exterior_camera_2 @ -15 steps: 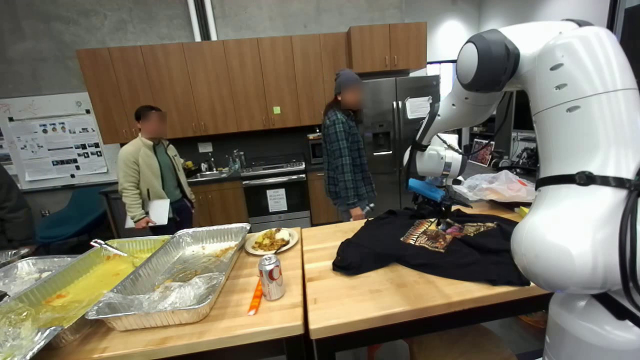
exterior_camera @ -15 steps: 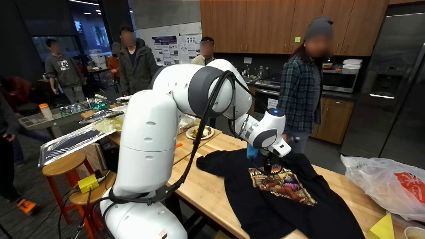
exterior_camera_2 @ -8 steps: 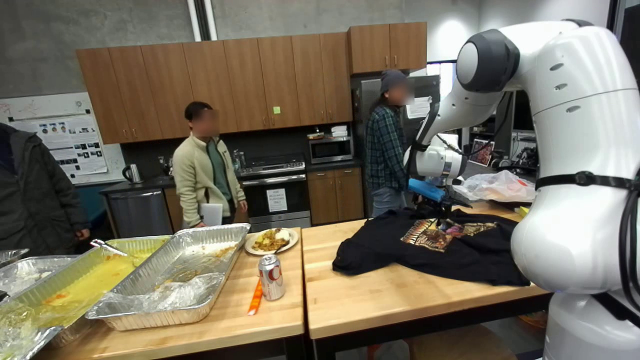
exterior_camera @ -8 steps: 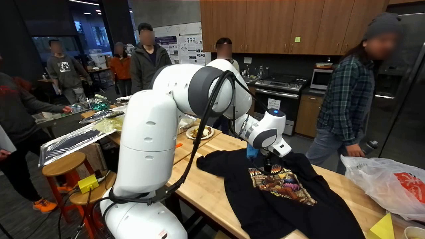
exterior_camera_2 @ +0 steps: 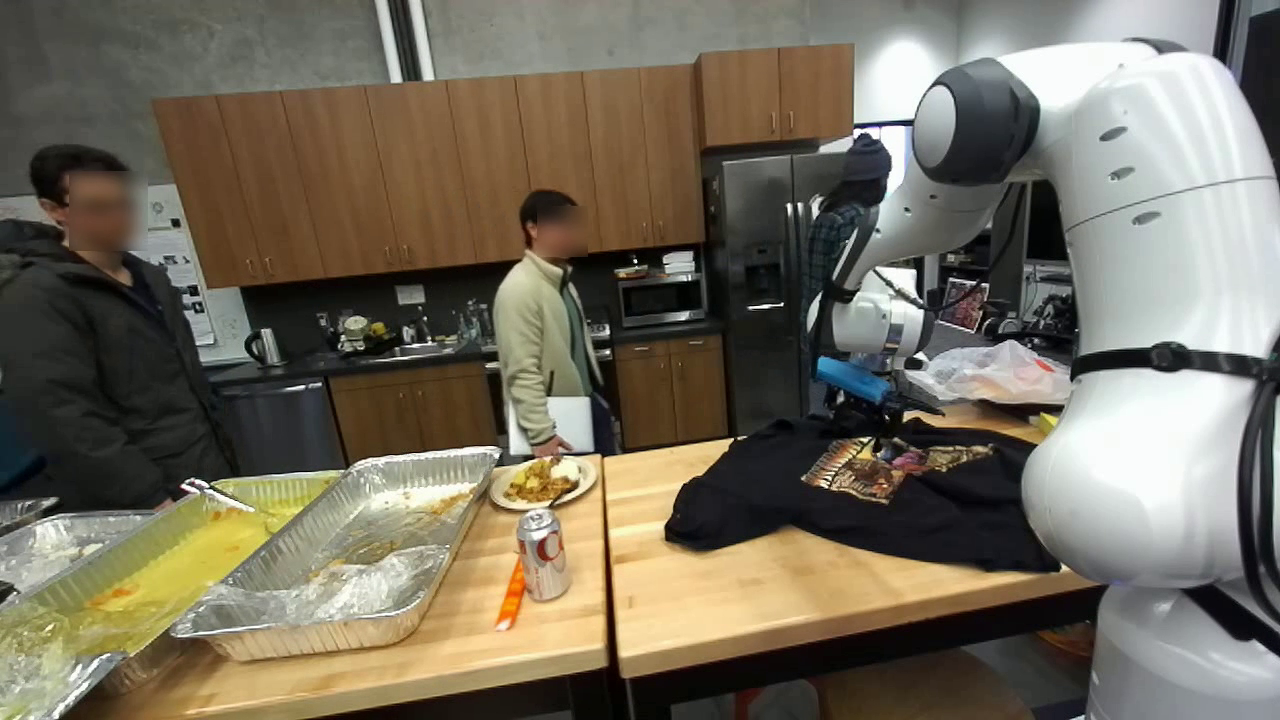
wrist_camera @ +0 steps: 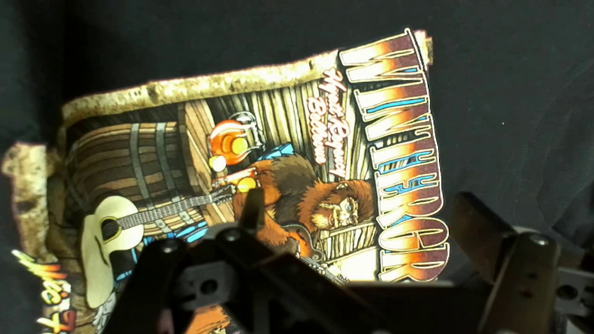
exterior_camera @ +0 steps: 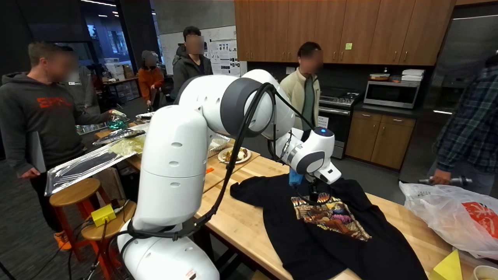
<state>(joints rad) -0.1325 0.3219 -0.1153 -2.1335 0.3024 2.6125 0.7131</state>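
A black T-shirt [exterior_camera: 288, 233] with a colourful print [exterior_camera: 334, 217] lies spread on the wooden table [exterior_camera_2: 700, 620]; both exterior views show it. The arm reaches down over the shirt, its gripper [wrist_camera: 365, 218] low above the upper part of the print. In the wrist view the two dark fingers [wrist_camera: 480, 232] stand wide apart. Between them only the printed cloth [wrist_camera: 343, 139] shows, with its big lettering and a hairy figure. Whether the fingertips touch the fabric I cannot tell. A blue part [exterior_camera_2: 852, 380] sits on the wrist just above the gripper.
A white plastic bag [exterior_camera: 439, 217], a yellow wedge [exterior_camera: 447, 268] and a cup [exterior_camera: 486, 272] stand near the shirt. On the adjoining table are a foil tray [exterior_camera_2: 330, 635], a plate of food [exterior_camera_2: 588, 478] and a can [exterior_camera_2: 543, 560]. Several people stand around, one [exterior_camera: 470, 128] near the bag.
Arm, gripper and shirt have stayed still. Behind the table, the people in plaid and in the cream jacket have walked to the right. Someone in a grey hoodie has come in at the left.
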